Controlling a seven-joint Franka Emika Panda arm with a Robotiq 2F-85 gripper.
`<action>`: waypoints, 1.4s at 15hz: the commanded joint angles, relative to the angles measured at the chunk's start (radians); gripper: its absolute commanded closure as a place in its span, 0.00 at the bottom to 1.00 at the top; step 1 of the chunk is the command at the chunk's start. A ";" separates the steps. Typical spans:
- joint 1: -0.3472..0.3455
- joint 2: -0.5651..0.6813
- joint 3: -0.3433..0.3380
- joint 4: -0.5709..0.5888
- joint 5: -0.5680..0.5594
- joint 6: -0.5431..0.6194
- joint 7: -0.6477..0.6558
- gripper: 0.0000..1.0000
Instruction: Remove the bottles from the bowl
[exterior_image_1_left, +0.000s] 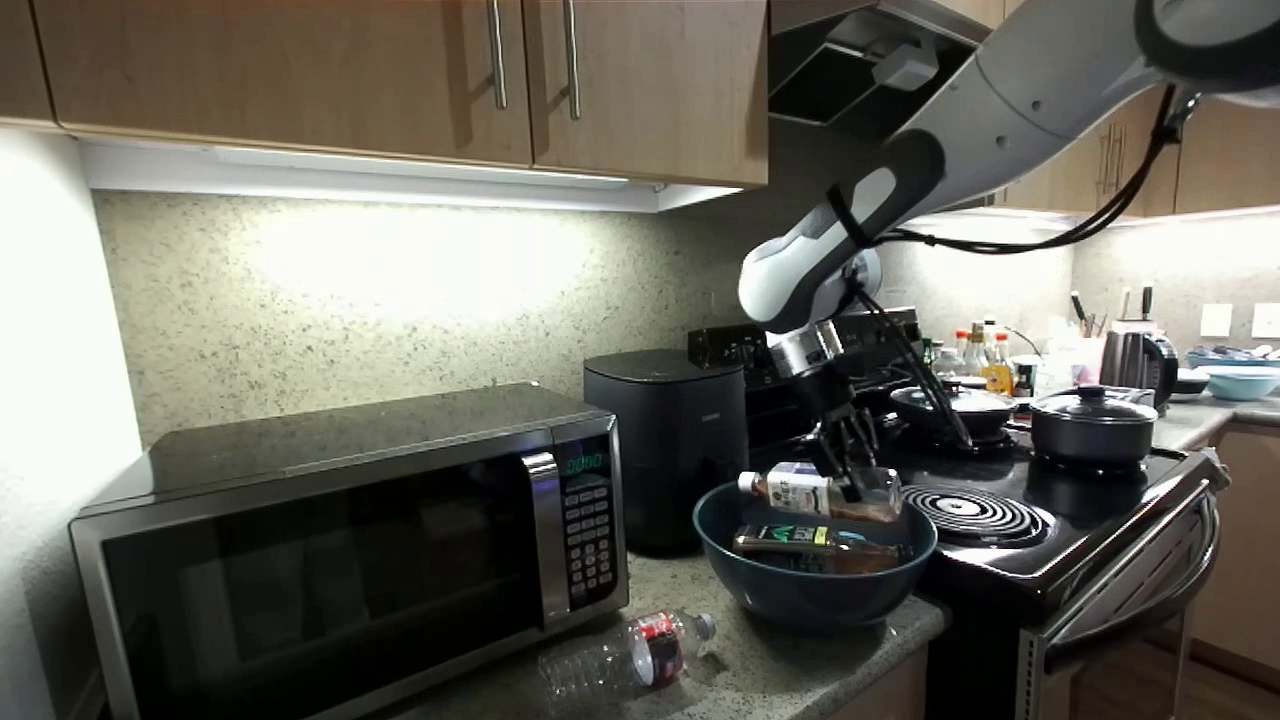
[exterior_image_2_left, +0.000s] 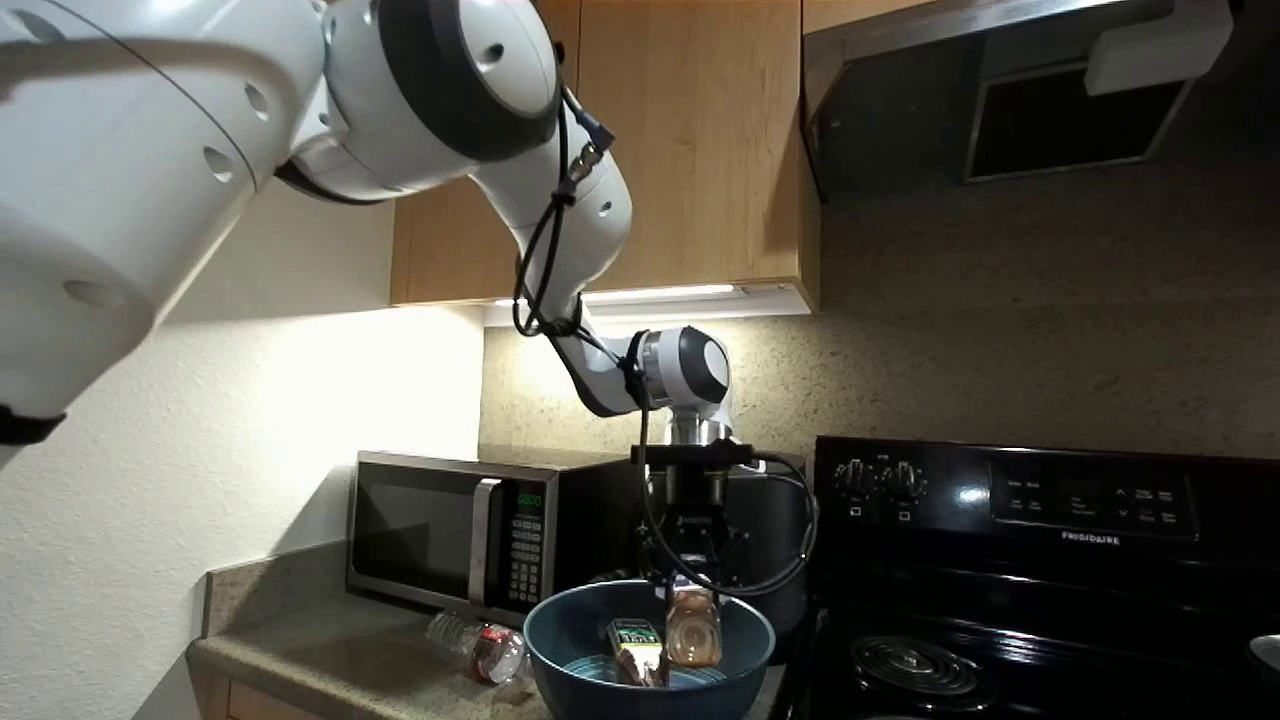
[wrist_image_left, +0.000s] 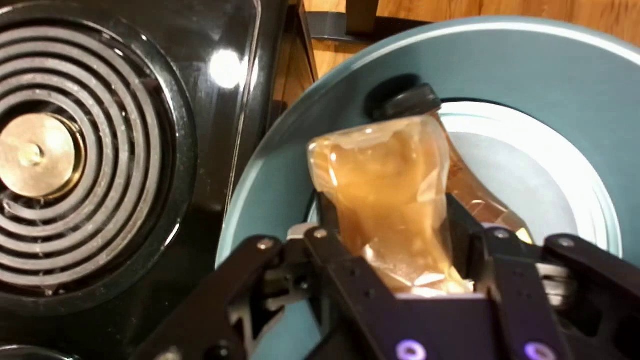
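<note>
At the mouth of the blue bowl, above a dark-capped bottle lying inside, the gripper clasps a white-capped bottle, and around them spread the speckled counter with a clear bottle on its side before the microwave, the black stove and, overhead, pale wooden cupboards.

Strip light under the cabinets is v. bright, bleaching the speckled backsplash to near-white; plain wall beside it glares too, w/ shadow low by the counter. Range hood sits in dimness. Stove is dark, w/ a hard white glare spot in the wrist view & a paler glint on its ctrl panel. Microwave clock glows green. Up close, the amber bottle looks soft-edged, w/ small glints; I can barely trace the clear bottle vs. the counter.
</note>
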 joint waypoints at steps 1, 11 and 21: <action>0.019 -0.233 -0.017 -0.230 0.045 0.076 0.162 0.74; 0.014 -0.443 -0.051 -0.456 0.032 0.092 0.494 0.49; -0.038 -0.431 -0.118 -0.471 0.041 0.102 0.508 0.74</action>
